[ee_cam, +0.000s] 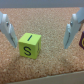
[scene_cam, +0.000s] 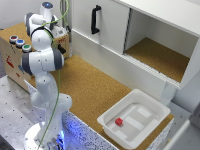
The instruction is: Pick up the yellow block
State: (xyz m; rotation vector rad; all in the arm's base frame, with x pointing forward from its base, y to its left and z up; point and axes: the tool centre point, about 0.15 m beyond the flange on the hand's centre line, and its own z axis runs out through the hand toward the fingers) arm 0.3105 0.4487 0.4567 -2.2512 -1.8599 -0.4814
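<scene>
Fingers [ee_cam: 6, 29] of the gripper [ee_cam: 41, 31] stood spread wide, grasping nothing. Between them, apart from both, the yellow block [ee_cam: 29, 45] rested on the cork surface [ee_cam: 47, 67]. In the exterior view, a white tray [scene_cam: 156, 111] held a small red object [scene_cam: 119, 121].

Speckled brown cork tabletop [ee_cam: 45, 67] and its load

1 yellow lettered cube [ee_cam: 29, 45] rests on it between the claw's [ee_cam: 43, 31] fingers, nearer 1 finger.
</scene>
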